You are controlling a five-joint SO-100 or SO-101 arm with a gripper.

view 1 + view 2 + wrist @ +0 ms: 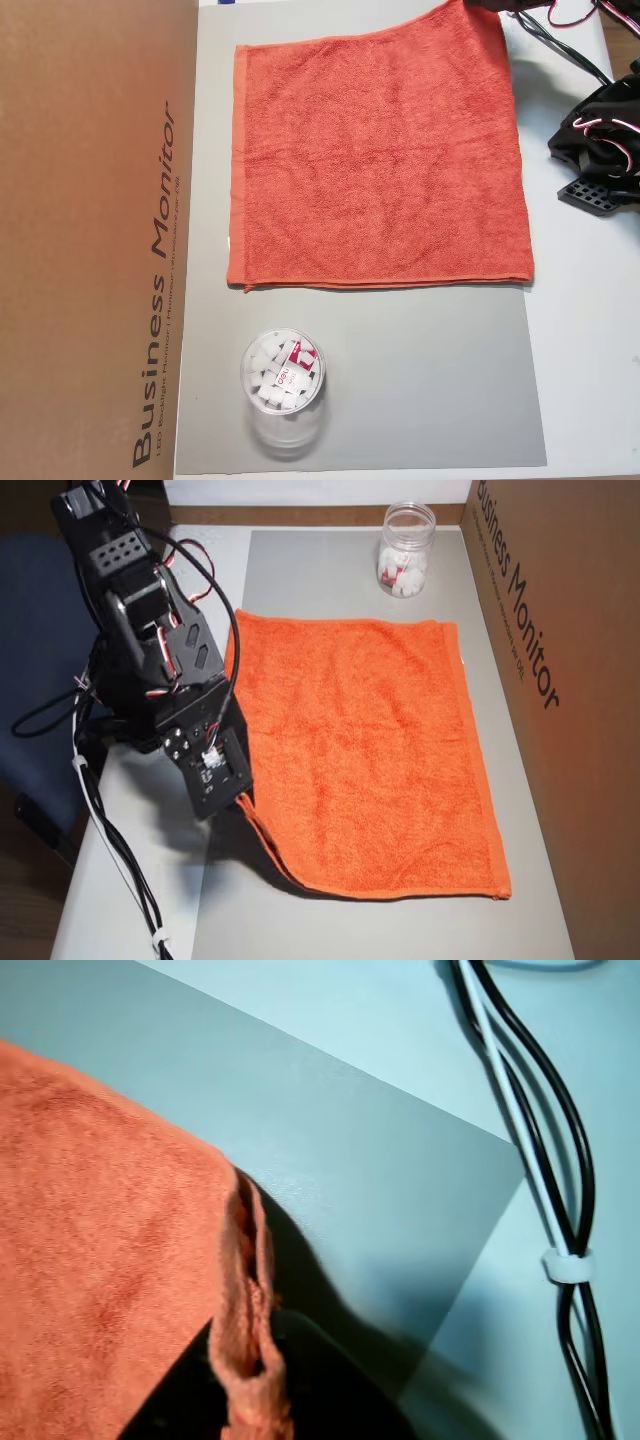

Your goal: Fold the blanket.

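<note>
At the blanket (370, 750) corner (lifted), jaws pinch its hem.

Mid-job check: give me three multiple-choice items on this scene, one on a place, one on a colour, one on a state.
1. Where does the clear tub stand?
A. on the blanket
B. on the grey mat, off the blanket
C. on the cardboard box

2. What colour is the blanket?
A. orange-red
B. blue
C. white

3. How does the blanket edge at the claw lie?
A. flat on the mat
B. pinched and raised
C. rolled up

Answers: 1 B, both overhead views show it on the grey mat apart from the cloth. 2 A, seen in every view. 3 B, the wrist view shows the hem bunched in the claw, shadow beneath.
</note>
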